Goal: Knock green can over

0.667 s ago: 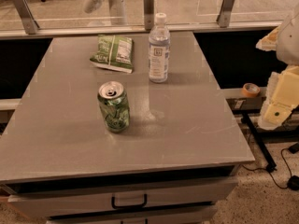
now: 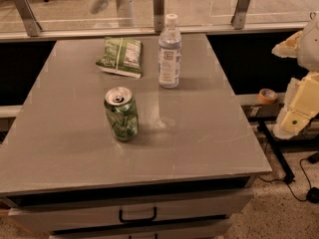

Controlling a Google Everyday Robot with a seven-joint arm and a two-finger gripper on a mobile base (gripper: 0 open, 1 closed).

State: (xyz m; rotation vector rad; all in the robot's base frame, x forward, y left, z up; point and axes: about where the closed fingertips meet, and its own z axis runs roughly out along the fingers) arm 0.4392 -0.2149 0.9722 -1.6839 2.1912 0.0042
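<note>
The green can (image 2: 121,114) stands upright on the grey table (image 2: 199,133), left of the middle, its silver top and pull tab facing up. My gripper (image 2: 298,106) shows as cream-coloured parts at the right edge of the camera view. It is off the table's right side, higher than the tabletop and well apart from the can. Nothing touches the can.
A clear water bottle (image 2: 169,45) with a white cap stands behind and to the right of the can. A flat green snack bag (image 2: 120,57) lies at the back left. A glass barrier with metal posts (image 2: 158,6) runs behind the table. A drawer handle (image 2: 137,216) is below the front edge. A tape roll (image 2: 267,95) sits at the right.
</note>
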